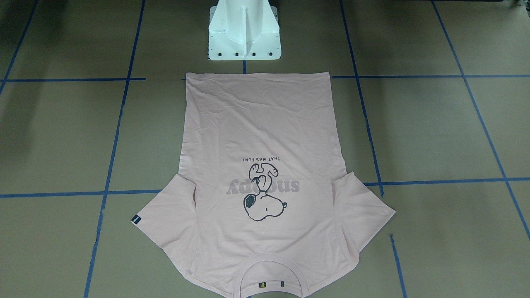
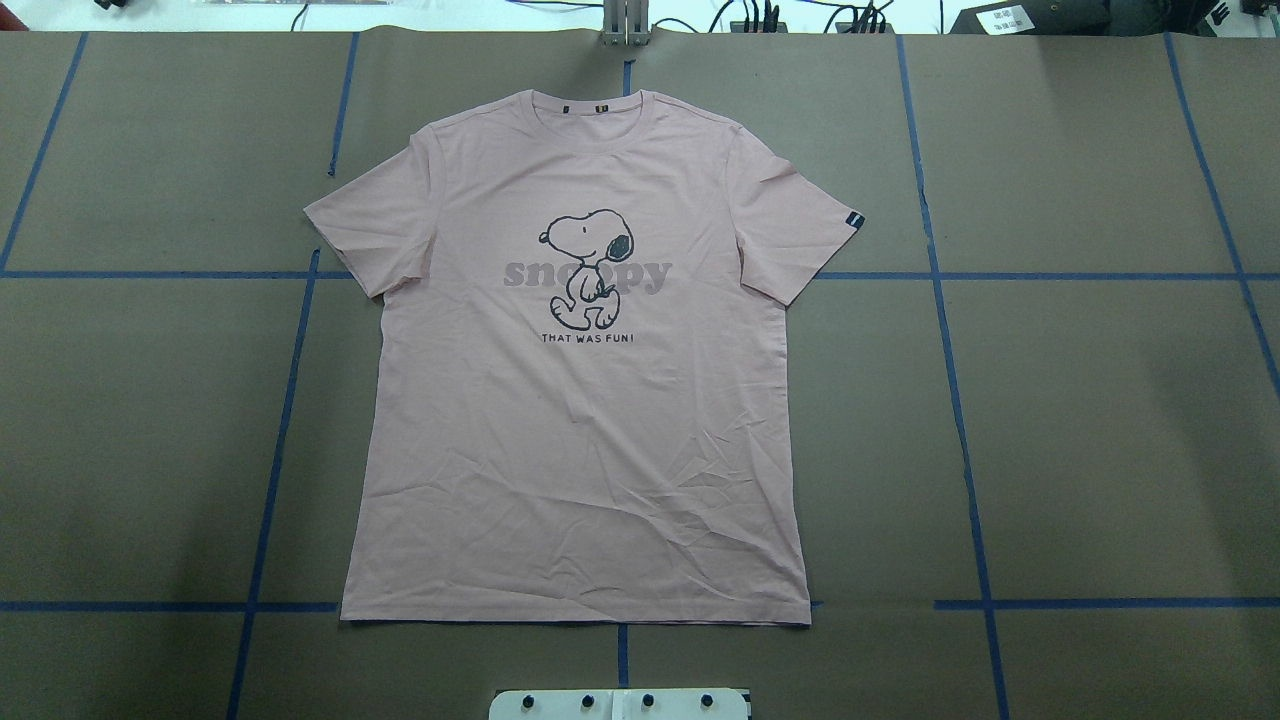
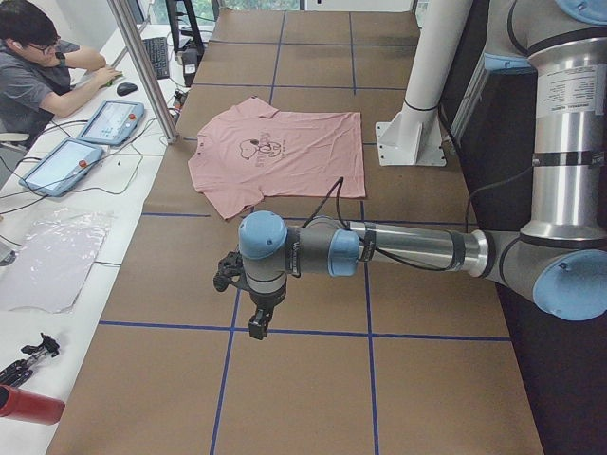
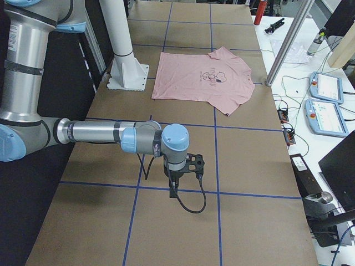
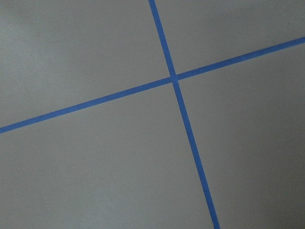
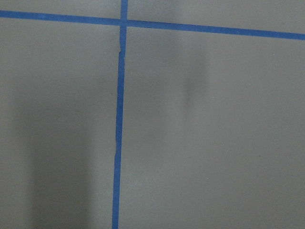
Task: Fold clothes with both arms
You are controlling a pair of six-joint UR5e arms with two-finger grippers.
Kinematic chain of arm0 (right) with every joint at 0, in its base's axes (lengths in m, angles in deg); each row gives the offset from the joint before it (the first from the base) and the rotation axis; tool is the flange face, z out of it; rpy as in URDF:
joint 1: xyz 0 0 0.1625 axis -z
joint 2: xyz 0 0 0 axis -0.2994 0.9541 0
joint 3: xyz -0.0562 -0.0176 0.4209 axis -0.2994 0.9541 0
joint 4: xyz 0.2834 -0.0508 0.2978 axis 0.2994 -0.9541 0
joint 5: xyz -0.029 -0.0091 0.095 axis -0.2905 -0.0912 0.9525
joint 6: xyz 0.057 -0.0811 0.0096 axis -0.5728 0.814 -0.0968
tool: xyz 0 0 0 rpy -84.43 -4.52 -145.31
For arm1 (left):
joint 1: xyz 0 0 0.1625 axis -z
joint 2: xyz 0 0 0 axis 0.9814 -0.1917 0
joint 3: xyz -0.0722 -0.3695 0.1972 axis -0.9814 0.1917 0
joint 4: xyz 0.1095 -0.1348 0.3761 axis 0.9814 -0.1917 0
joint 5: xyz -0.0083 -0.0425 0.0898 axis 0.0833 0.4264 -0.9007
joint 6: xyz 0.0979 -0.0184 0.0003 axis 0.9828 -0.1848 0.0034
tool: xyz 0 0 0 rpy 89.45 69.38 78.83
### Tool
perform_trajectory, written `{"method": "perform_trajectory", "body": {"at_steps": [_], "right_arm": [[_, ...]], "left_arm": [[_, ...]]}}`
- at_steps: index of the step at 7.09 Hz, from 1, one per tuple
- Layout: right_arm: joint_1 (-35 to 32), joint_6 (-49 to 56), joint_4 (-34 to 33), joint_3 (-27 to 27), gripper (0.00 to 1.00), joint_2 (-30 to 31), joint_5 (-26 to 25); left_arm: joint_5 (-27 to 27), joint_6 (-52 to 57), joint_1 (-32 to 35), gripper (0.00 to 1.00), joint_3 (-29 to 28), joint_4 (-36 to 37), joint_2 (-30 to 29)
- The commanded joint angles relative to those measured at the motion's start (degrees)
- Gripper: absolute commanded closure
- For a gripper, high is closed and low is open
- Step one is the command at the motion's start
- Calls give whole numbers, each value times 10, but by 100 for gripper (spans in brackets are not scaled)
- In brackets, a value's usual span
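Observation:
The pale pink T-shirt (image 2: 580,420) lies flat and spread out on the brown table, Snoopy print up, collar away from the robot and hem near the pedestal. It also shows in the front view (image 1: 265,132) and both side views (image 3: 285,156) (image 4: 194,75). Its dark sleeve tag (image 2: 853,220) is on the robot's right sleeve. My left gripper (image 3: 226,277) hangs over bare table far to the shirt's left. My right gripper (image 4: 174,182) hangs over bare table far to its right. I cannot tell if either is open. Both wrist views show only table and blue tape.
The white pedestal base (image 1: 244,37) stands just behind the shirt's hem. Blue tape lines (image 2: 290,400) grid the table. An operator (image 3: 38,66) sits beyond the far edge with pendants (image 3: 109,118) and a metal post (image 3: 142,66).

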Motion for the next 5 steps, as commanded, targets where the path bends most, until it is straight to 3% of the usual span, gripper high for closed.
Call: {"method": "perform_trajectory", "body": {"at_steps": [1,4,5], "right_arm": [[3,0,0,-1,0,0,0],[61,-3,-1,-6,0,-78,1],[76,-7,0,-2,0,-101,-3]], "left_arm": [[-4,2,-10,0,0,-2,-2],[0,-2,-12,0,7,-16,-8],[-3,-4,-14,0,7,-57,-10]]}}
